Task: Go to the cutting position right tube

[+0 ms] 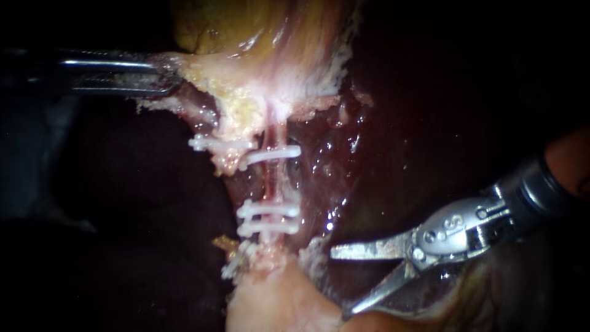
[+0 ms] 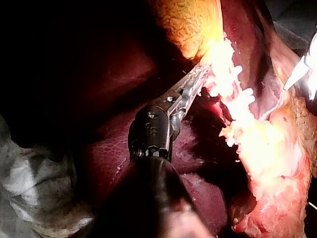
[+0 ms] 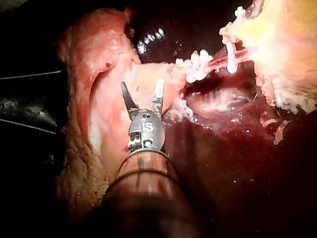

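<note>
The right tube (image 1: pixel 276 179) runs pink and thin down the middle, from the gallbladder (image 1: pixel 264 37) above to pale tissue below. It carries one white clip (image 1: pixel 274 154) higher up and two clips (image 1: pixel 268 218) lower down, with a bare stretch between them. My right instrument (image 1: pixel 344 278) sits low and right of the tube, its two blades open and apart from it; in the right wrist view they (image 3: pixel 143 94) hang open over pale tissue. My left instrument (image 1: pixel 167 75) is shut on the gallbladder's pale edge, also in its wrist view (image 2: pixel 199 75).
Left of the right tube, a further clip (image 1: pixel 215 144) sits on a yellowish stump and more clips (image 1: pixel 236 261) lie lower down. Dark liver (image 1: pixel 393 154) surrounds the field. Wet red tissue (image 1: pixel 326 147) lies beside the tube on its right.
</note>
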Robot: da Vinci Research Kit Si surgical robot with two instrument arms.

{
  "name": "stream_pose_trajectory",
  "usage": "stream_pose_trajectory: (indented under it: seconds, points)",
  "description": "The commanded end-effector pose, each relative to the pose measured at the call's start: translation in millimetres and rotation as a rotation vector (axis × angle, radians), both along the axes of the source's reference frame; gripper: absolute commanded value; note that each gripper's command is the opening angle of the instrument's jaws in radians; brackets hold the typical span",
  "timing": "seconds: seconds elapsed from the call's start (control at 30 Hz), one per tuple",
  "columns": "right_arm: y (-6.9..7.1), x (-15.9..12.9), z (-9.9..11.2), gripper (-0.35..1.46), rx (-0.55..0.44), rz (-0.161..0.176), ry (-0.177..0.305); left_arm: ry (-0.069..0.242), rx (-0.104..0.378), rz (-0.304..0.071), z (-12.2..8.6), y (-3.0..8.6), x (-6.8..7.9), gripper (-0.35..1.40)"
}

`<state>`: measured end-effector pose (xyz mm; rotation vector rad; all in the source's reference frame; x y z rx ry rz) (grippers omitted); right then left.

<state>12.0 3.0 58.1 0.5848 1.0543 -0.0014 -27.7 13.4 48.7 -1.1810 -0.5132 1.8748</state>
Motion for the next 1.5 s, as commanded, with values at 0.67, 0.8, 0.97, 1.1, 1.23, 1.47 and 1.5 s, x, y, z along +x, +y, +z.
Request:
stream_pose_trajectory:
  seconds: [0.67,0.8,0.97,1.1,1.23,1.47,1.5]
  points:
    - [0.3,0.2,0.1,1.45,0.001,0.002,-0.001,-0.012,-0.009,-0.048,-5.9,2.9,5.0,-0.35]
    - [1.5,1.1,0.1,1.45,0.060,0.032,-0.035,-0.011,-0.010,-0.049,-5.8,2.8,4.9,-0.35]
    - [4.6,2.4,0.5,1.45,0.151,0.076,-0.082,-0.011,-0.010,-0.049,-5.8,2.8,4.9,-0.35]
    - [7.1,2.9,1.4,1.45,0.173,0.135,-0.118,-0.011,-0.011,-0.049,-5.8,2.7,4.9,-0.35]
    - [8.4,3.1,2.4,1.45,0.200,0.158,-0.137,-0.011,-0.011,-0.049,-5.7,2.7,4.9,-0.35]
    - [9.0,5.3,3.6,1.43,0.235,0.183,-0.159,-0.011,-0.011,-0.050,-5.7,2.7,4.8,-0.35]
    - [9.0,5.7,3.7,1.43,0.236,0.183,-0.160,-0.011,-0.011,-0.050,-5.7,2.6,4.8,-0.35]
